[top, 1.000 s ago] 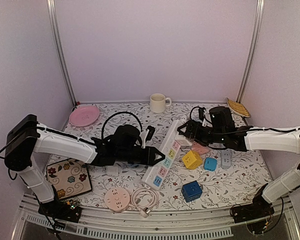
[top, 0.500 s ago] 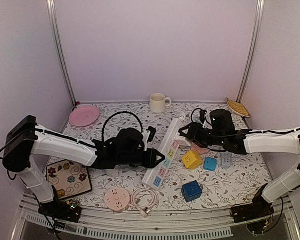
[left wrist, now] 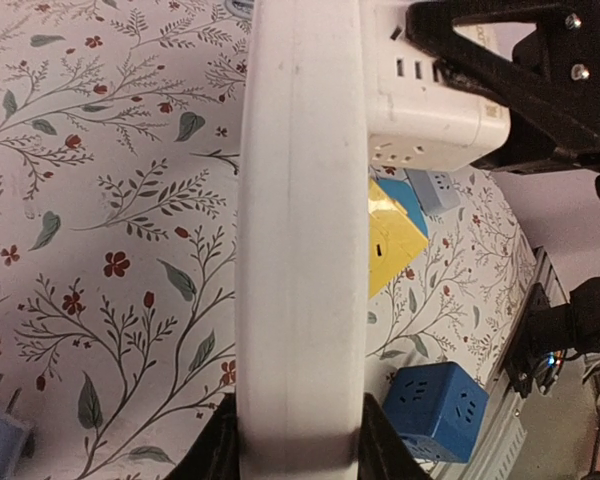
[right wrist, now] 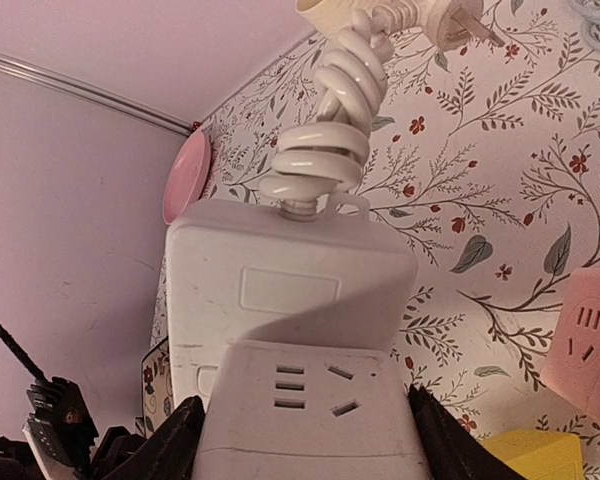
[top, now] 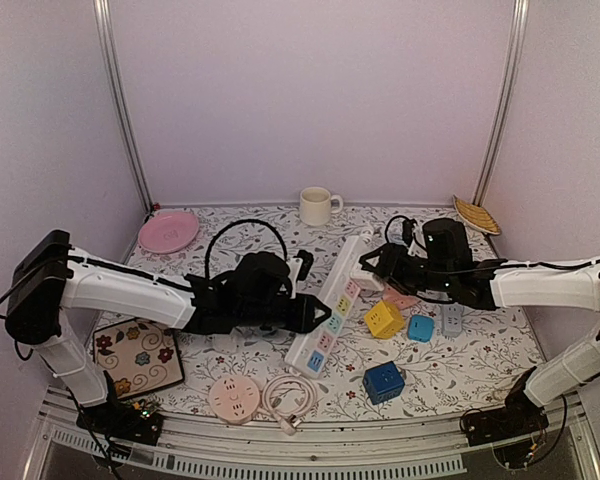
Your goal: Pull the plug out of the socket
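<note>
Top view: the white power strip (top: 325,325) lies diagonally across the middle of the counter (top: 460,365), running from lower centre up toward the right. The left gripper (top: 315,315) comes in from the left. Its jaws are closed down on the strip's two long edges, a bit below the halfway mark. In the left wrist view the strip fills the centre of the frame edge-on, with a dark finger on each side at the bottom.

The plug (left wrist: 430,110) is a chunky white block with slots on its outer face. It's at the strip's far end, upper right in that wrist view, and sits right up against the strip's face with no gap I can make out. The right gripper (top: 372,268) reaches in from the right with its jaws pinched on the plug's sides. In the right wrist view the plug fills the bottom centre between the two fingers. Behind it, a coiled white cord (right wrist: 325,130) runs toward the top of the frame.

Other stuff around: a yellow cube (top: 383,319) just right of the strip, a blue cube (top: 383,381) lower down, a mug (top: 318,206) at the back, and a pink plate (top: 169,231) upper left.
</note>
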Available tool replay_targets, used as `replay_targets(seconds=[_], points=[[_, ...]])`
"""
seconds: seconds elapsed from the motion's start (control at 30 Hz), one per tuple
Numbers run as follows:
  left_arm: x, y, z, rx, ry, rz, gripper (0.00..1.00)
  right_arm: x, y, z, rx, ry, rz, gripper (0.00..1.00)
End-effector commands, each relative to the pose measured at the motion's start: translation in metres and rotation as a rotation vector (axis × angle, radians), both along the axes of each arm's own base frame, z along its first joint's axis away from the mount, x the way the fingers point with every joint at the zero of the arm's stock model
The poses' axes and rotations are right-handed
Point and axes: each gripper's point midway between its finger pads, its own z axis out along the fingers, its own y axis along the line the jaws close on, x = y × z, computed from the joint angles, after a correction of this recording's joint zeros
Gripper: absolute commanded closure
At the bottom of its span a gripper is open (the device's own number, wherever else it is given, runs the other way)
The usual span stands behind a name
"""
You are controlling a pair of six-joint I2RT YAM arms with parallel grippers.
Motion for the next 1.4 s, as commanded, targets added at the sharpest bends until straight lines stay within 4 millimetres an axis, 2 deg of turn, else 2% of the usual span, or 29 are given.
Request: replay_targets(seconds=[0.0,0.27,0.9,1.2,1.37], points=[[0.058,0.041,-0.003,0.045,-0.015,0.271,1.00,-0.020,0.017,0.034,0.080,-0.060,0.112,0.80],[0.066,0.052,-0.021,0.077,0.027,0.294,1.00,-0.022,0.011,0.044,0.083,-0.083,0.101,0.80],[0.086,0.078,-0.024,0.175,-0.012,0.367,1.00,-0.025,0.008,0.053,0.068,-0.100,0.108,0.80],[0.089,0.073,-0.023,0.161,-0.011,0.359,1.00,-0.021,0.019,0.053,0.074,-0.084,0.139,0.80],[0.095,0.065,-0.014,0.100,0.006,0.324,1.00,-0.018,0.031,0.038,0.051,-0.054,0.172,0.80]])
